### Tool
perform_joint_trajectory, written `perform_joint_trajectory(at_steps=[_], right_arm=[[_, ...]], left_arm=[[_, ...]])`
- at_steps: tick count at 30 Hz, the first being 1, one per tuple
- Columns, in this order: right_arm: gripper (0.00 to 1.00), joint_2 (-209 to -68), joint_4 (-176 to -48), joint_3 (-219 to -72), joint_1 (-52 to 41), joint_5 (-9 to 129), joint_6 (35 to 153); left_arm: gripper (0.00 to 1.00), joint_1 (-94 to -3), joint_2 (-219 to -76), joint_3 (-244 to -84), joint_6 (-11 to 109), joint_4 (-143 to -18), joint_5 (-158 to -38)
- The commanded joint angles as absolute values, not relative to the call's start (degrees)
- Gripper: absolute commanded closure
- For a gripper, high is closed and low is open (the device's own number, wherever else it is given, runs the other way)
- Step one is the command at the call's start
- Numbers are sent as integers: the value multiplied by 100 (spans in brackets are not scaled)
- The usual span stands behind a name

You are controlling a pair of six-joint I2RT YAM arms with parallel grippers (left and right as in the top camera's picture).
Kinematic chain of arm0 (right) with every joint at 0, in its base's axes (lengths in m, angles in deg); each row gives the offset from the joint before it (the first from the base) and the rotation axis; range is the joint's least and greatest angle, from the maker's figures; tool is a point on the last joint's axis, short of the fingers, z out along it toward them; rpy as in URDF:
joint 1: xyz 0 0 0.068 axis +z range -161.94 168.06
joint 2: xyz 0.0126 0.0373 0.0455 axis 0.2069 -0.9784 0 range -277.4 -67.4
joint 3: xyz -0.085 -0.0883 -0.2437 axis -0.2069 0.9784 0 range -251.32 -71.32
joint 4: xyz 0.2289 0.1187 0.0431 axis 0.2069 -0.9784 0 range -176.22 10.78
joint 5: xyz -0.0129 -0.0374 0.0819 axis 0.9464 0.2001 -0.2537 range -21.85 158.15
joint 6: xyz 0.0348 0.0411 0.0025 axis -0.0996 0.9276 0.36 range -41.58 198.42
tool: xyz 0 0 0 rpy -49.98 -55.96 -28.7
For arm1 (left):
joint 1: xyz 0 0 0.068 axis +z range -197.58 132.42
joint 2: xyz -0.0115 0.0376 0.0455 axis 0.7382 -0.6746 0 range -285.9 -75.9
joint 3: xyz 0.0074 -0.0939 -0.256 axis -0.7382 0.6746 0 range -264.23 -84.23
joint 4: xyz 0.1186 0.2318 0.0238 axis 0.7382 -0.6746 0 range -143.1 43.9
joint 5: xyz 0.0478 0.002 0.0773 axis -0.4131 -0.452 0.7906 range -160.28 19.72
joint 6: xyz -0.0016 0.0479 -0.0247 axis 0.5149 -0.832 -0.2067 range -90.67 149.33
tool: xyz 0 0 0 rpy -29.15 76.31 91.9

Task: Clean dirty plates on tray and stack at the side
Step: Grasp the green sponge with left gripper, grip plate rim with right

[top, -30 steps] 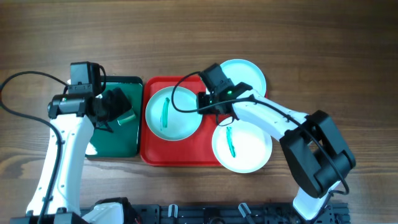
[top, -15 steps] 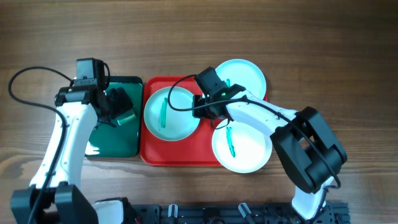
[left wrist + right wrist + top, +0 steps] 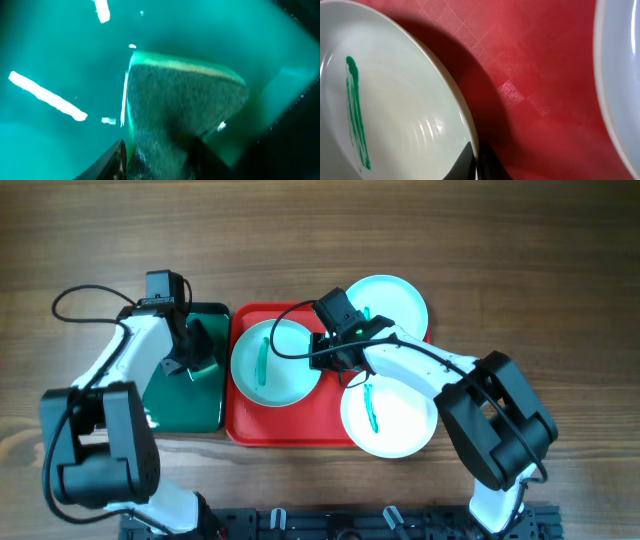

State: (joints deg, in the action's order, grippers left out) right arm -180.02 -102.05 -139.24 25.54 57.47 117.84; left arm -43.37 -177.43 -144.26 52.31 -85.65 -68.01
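The rim of the streaked plate [image 3: 272, 365] at the left of the red tray [image 3: 290, 428] is pinched by the right gripper [image 3: 477, 162]. A sponge [image 3: 180, 100] is clamped by the left gripper [image 3: 159, 157] above the green tray [image 3: 185, 410].

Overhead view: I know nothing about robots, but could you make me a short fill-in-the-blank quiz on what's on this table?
1. The left plate, near plate and far plate make ___ white plates.
2. The left plate sits on a ___ tray.
3. The right gripper grips the left plate at its ___.
4. The left gripper holds a sponge over the dark ___ tray.
Missing words: three; red; rim; green.
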Motion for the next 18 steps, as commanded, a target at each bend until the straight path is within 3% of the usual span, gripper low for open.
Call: perform_joint_trajectory(at_steps=[1,6,12,18], right_arm=[[93,-18142,-10192,-13878,2567,5758,11777],[93,-18142,-10179,-13878,2567,5756,11755],[93,-18142,-10151,-13878,2567,5754,11742],[93,-18142,-10151,-13878,2567,5734,11738]], left_arm=[[65,-4317,-18021,-14498,5201,-8455,-6939],[81,-4317,-18058,-14498,5201,-8398,-6926],[62,-4317,-17890,-14916,4858,-8866,-6764],[62,-4322,-17874,-14960,4169,-8901,-6874]])
